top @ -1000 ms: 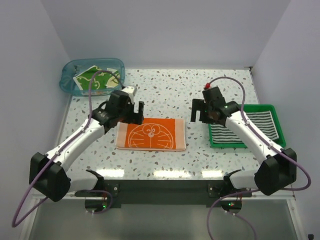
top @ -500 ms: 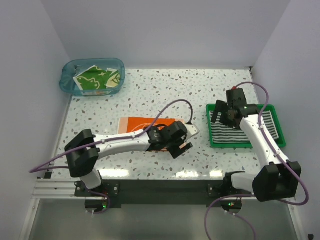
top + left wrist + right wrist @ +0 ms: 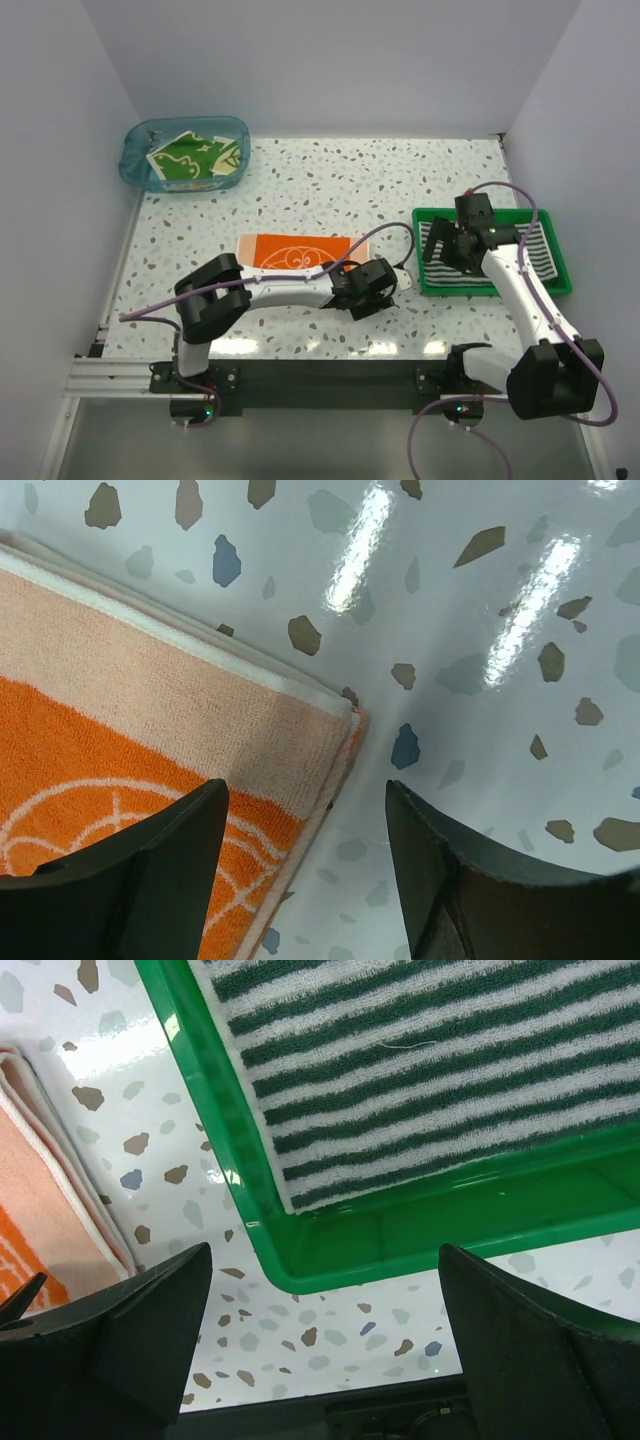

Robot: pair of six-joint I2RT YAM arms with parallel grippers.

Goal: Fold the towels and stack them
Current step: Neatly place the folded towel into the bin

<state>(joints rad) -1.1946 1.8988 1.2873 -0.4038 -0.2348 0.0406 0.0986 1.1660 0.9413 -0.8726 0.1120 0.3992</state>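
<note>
Over the last second the left gripper (image 3: 305, 788) has swung from above the far left edge of the orange terry towel with white cartoon lines (image 3: 120, 750) round to its near right corner. The arm is now stretched low along the table's near side. The right gripper (image 3: 325, 1252) has gone from the gap beside that towel to a spot over the green plastic tray (image 3: 400, 1235).

Left jaws stand apart with nothing clamped between them. One black finger (image 3: 130, 880) hangs over the orange cloth and the other over bare tabletop, with the towel's corner in the gap below. That corner shows stacked edges, a white band and a pale peach border over further layers, so the cloth lies folded. It rests flat on the white speckled terrazzo table (image 3: 480, 600), left of the tray and apart from it. From above, its far strip shows past the arm.

Right jaws are spread wide and hold nothing. Beneath them is the tray's near left corner. Inside the tray the dark-and-white striped towel (image 3: 430, 1070) lies flat, its edge close against the tray's left wall. The tray sits on the table's right side.

Well away, in the table's far left corner, the green towel with cream pattern (image 3: 185, 158) lies in a see-through blue plastic tub (image 3: 235, 130).
</note>
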